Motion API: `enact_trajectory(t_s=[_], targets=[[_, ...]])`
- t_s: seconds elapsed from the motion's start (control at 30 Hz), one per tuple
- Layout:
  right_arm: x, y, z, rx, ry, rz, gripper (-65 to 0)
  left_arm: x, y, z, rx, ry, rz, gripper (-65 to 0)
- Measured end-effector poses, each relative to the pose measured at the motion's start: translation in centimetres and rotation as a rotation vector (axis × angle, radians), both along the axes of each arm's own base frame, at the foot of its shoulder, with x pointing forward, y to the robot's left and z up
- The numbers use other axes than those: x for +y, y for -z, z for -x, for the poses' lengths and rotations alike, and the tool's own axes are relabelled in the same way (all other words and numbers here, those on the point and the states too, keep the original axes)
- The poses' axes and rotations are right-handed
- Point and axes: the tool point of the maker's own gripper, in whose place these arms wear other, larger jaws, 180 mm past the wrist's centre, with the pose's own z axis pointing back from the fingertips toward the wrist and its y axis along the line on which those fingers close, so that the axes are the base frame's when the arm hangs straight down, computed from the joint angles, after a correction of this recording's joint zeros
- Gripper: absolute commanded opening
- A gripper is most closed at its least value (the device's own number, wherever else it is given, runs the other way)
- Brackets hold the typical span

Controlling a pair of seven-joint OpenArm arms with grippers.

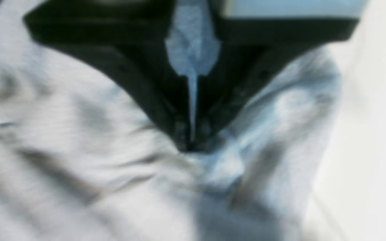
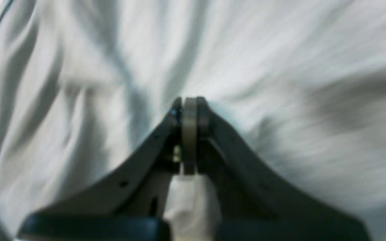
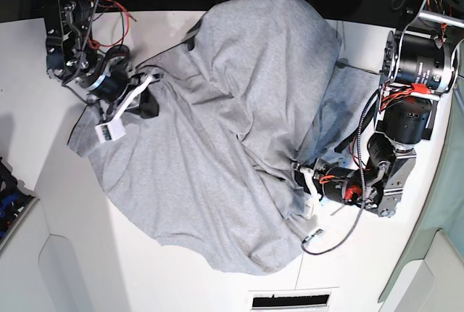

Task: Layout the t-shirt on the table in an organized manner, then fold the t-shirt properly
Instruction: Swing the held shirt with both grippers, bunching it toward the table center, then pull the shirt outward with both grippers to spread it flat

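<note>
The grey t-shirt (image 3: 217,145) lies rumpled and spread over the white tabletop (image 3: 58,239), its rounded hem nearest the front edge. At its right edge, the left gripper (image 3: 299,181) has its jaws nearly together, pinching a fold of fabric. Farther back, the right gripper (image 3: 148,91) has its jaws clamped on the shirt's left side.

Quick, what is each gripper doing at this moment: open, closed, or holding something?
Left gripper: nearly closed, a fold of the t-shirt between its jaws.
Right gripper: closed, pinching the t-shirt.
</note>
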Motion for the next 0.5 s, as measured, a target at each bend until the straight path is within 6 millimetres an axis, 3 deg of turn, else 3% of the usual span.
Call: enact_trajectory(t_s=[0.13, 0.2, 0.3, 0.43, 0.5], targets=[[-1.9, -2.9, -4.3, -0.097, 0.036, 0.044, -65.0, 0.7, -3.8, -0.7, -0.046, 0.017, 0.081, -55.7], [-2.3, -3.2, -5.9, -0.109, 0.033, 0.078, -65.0, 2.0, -4.3, 0.1, -0.051, 0.022, 0.1, -55.7], [-3.0, -2.7, -8.2, -0.092, 0.041, 0.102, -65.0, 4.5, -1.9, 2.7, 0.009, -0.003, 0.059, -55.7], [-4.5, -2.2, -11.7, -0.118, 0.086, 0.115, -65.0, 6.4, 1.1, 6.3, 0.09, -0.024, 0.032, -55.9], [-5.2, -1.5, -12.5, -0.103, 0.099, 0.128, -65.0, 7.4, 2.2, 7.9, 0.117, -0.037, 0.025, -55.9]])
